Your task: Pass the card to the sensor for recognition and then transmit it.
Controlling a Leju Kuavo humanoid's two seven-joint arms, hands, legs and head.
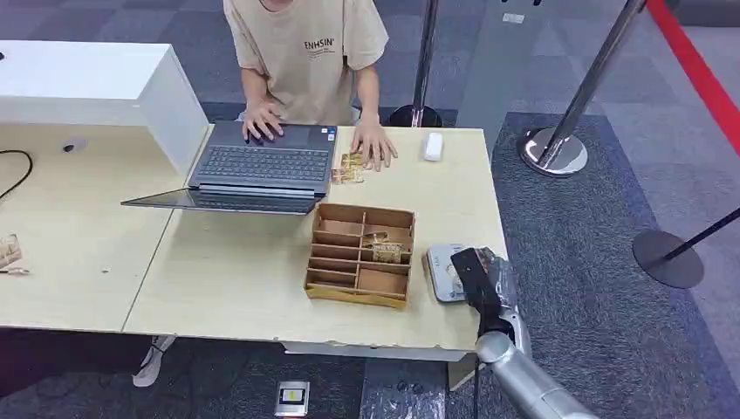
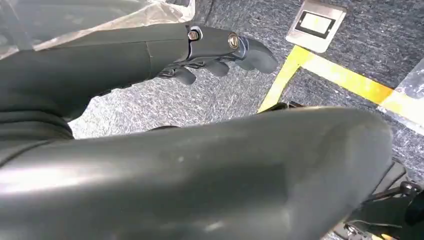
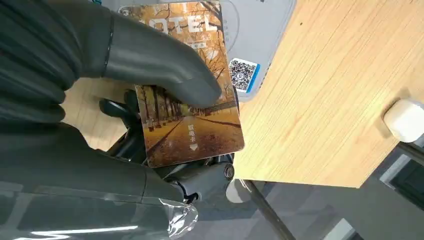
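My right hand (image 1: 489, 278) hovers over the grey card sensor (image 1: 441, 272) at the table's right front. In the right wrist view the hand (image 3: 150, 65) pinches a hotel card (image 3: 192, 130) with an autumn tree picture between thumb and fingers, held just over the sensor (image 3: 265, 30), which bears a QR sticker. My left hand (image 2: 215, 47) hangs over the grey carpet with its fingers open and nothing in them.
A wooden divider box (image 1: 359, 255) with more cards stands left of the sensor. A person sits behind an open laptop (image 1: 253, 170), one hand by two cards (image 1: 349, 168). A white small device (image 1: 433, 146) lies farther back. Stanchion posts (image 1: 558, 131) stand to the right.
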